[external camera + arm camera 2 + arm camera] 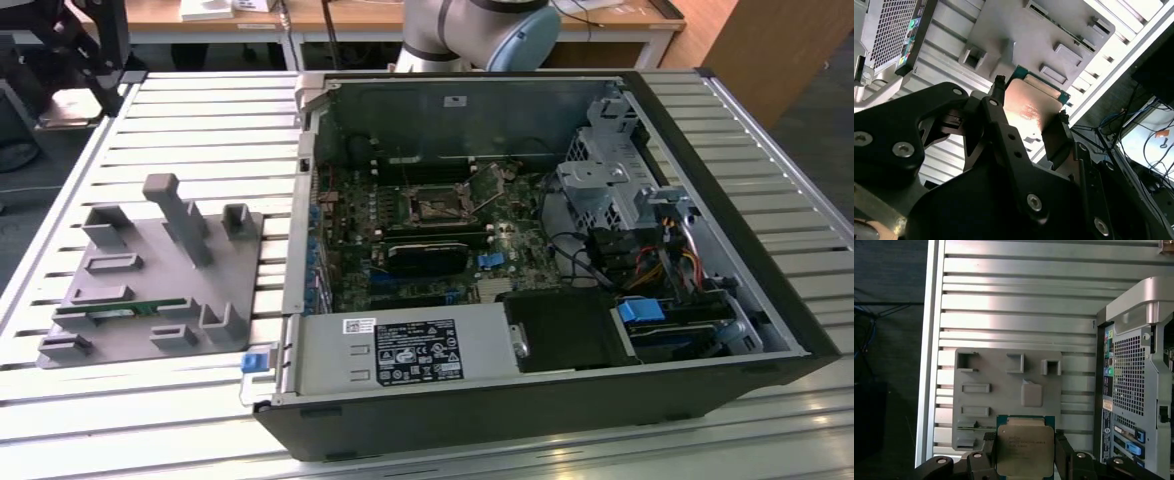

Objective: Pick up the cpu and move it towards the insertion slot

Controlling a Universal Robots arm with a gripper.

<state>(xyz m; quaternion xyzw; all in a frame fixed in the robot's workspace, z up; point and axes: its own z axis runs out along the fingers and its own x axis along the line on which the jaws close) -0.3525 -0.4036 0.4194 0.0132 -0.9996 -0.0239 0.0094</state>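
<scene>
A: Silvery metal covers the top of the cpu (1023,450), with a thin green rim around it; faint print is seen on the lid but is not read. In the second wrist view the cpu (1031,107) catches a warm reflection and shows a green edge.

B: Where is it held?

A: It is clamped flat between the two black fingers (988,452) of the gripper (1024,457), one on each opposite side edge. It is carried in the air above the grey fixture (1004,395) on the slatted table (1019,305), just beside the back of the case (1134,390).

B: And the slot?

A: The slot (434,207) is seen in the exterior view, a dark square with a shiny frame, in the middle of the board inside the open case (747,300), well apart from the fixture (154,270) at that view's left.

B: What could go wrong?

A: Only thin edges are gripped, so a slip or tilt could be caused by a sudden move, and the cpu could be dropped. The case wall must be cleared on the way across; a knock there could shift the cpu in the grasp. Cables and brackets near the slot could also be caught
</scene>
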